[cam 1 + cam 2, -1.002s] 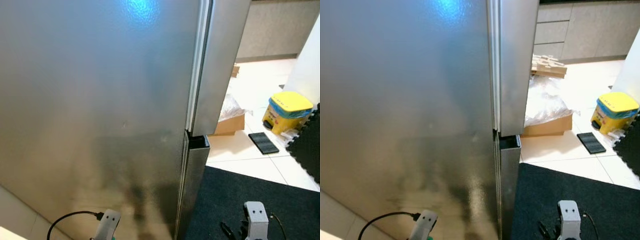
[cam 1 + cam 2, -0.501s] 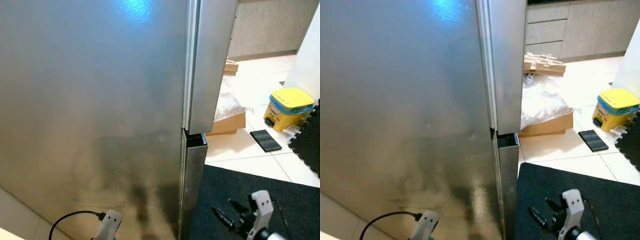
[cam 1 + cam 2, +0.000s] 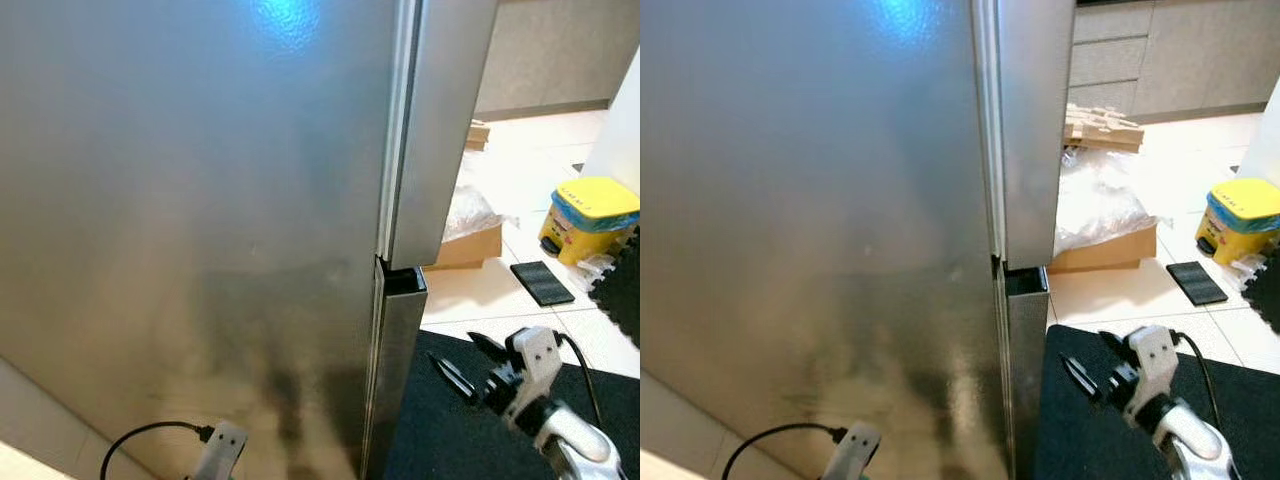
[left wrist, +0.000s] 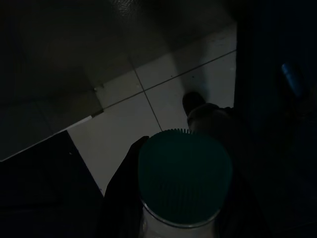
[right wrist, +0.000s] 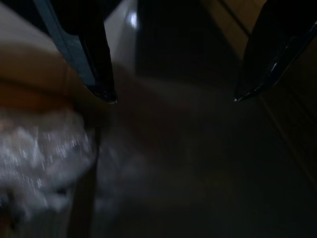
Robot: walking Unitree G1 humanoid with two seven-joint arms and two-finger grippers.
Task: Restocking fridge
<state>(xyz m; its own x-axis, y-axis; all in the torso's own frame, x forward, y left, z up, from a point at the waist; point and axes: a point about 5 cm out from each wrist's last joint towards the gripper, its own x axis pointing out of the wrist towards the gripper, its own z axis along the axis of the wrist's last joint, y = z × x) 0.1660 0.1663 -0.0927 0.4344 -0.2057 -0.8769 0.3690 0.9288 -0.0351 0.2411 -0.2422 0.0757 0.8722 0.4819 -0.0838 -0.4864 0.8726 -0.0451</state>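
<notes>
With the fridge doors closed, the left gripper grips a green-capped bottle low while the right gripper, fingers spread and empty, seems poised to reach the door edge and pull it open.

Fridge close ahead on the left; mat at its foot; box, perhaps cardboard, behind; bin far right.

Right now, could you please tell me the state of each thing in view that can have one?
Tall stainless steel fridge: doors shut.
Right pincer: open, empty, raised beside the fridge's lower edge.
Left pincer: shut on a clear bottle with a ribbed green cap.
Yellow plastic bin: lid closed.
Brown cardboard box: open, holding crumpled plastic.
</notes>
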